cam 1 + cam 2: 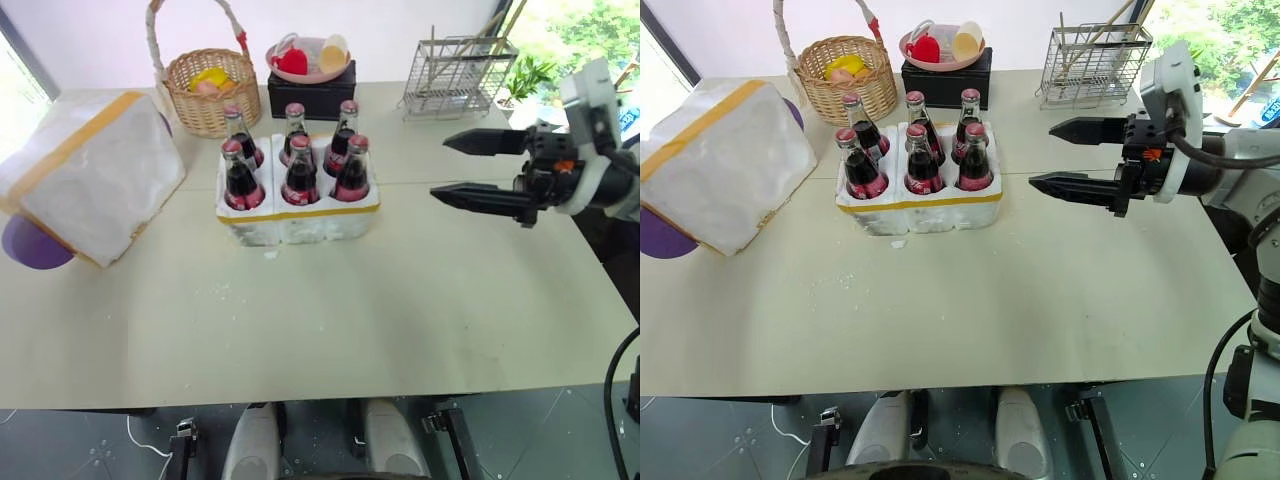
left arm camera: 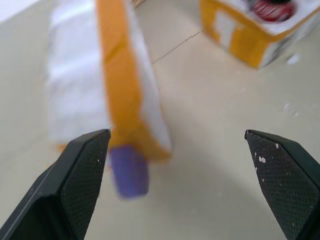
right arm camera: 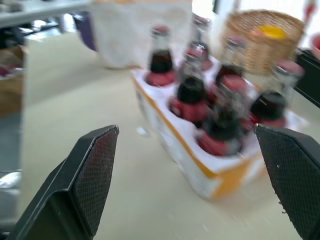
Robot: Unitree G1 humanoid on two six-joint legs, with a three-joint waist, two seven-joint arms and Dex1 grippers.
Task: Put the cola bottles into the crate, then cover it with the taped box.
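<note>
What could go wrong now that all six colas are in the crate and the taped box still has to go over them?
The taped box sits tilted on a purple object, so it may shift or roll when gripped. Six cola bottles stand tall above the crate; a box lowered off-centre could catch their caps and tip them. The wicker basket stands close behind, so a wide swing might knock it.

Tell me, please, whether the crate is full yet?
Full: the crate holds six cola bottles, one standing upright in each well, two rows of three.
</note>
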